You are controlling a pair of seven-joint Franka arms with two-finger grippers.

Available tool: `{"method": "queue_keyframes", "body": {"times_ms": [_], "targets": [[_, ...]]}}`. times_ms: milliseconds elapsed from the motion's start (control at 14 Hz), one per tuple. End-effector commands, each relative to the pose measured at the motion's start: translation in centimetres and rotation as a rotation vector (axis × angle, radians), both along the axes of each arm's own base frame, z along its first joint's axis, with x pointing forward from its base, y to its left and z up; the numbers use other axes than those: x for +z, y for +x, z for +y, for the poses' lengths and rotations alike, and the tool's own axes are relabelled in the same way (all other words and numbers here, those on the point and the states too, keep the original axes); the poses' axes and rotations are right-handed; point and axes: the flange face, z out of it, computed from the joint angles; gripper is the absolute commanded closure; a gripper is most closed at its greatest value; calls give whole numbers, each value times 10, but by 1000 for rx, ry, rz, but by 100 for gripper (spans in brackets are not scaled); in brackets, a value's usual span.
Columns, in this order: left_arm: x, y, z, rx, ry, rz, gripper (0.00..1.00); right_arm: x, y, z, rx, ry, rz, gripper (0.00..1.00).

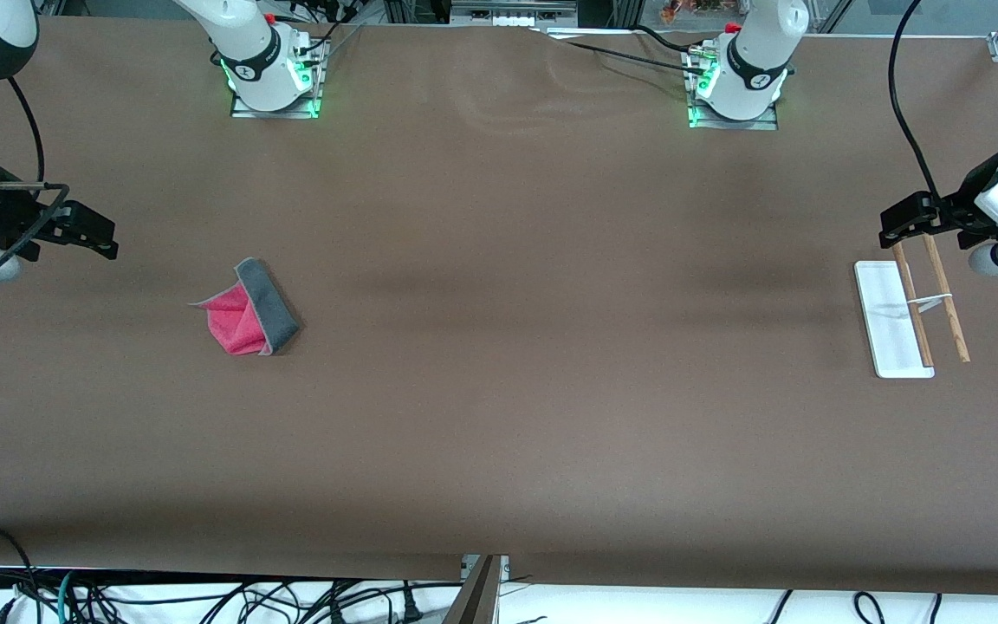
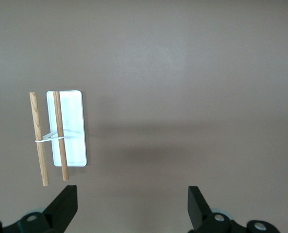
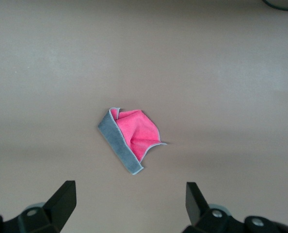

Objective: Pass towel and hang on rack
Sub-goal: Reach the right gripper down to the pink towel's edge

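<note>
The towel (image 1: pixel 248 310) lies crumpled flat on the brown table toward the right arm's end, nothing touching it. Its pink-red face shows as a loosely bunched patch, with a grey band folded over along one edge. The rack (image 1: pixel 908 310) stands well apart from it, toward the left arm's end of the table: a flat white rectangular base with two thin light-brown wooden rods running parallel above it, joined near their middle by what looks like a small white piece. Both rods are bare.
</note>
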Motion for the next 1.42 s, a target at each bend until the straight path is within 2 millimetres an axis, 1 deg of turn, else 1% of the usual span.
{"method": "queue_keyframes", "body": {"times_ms": [0,71,214,285,356,427,498,570,641,712,783,926,1139,1353], "targets": [[5,4,0,4,8,-1,0,-4,0,-2,9,0,8,0],[5,4,2,7,8,1,0,-16,4,0,18,-3,31,0],[5,4,2,9,8,1,0,-28,0,-6,3,-2,92,0],[5,4,1,9,8,2,0,-30,-1,-6,-4,-2,107,0],[5,4,1,9,8,0,0,-39,3,-6,-14,-3,115,0],[5,4,1,9,8,2,0,-51,8,-12,-27,6,129,0],[5,4,1,7,8,2,0,-71,16,-26,-58,27,156,0],[5,4,1,7,8,2,0,-91,22,-28,-75,47,174,0],[5,4,1,7,8,1,0,-110,25,-36,-138,60,182,0],[5,4,2,7,8,1,0,-127,24,-39,-190,56,182,0],[5,4,2,6,8,2,0,-138,23,-40,-220,54,175,0],[5,4,1,6,8,2,0,-165,14,-46,-271,43,180,0],[5,4,1,4,10,2,0,-214,-14,-48,-354,37,150,0],[5,4,1,4,10,1,0,-254,-32,-47,-426,26,146,0]]}}
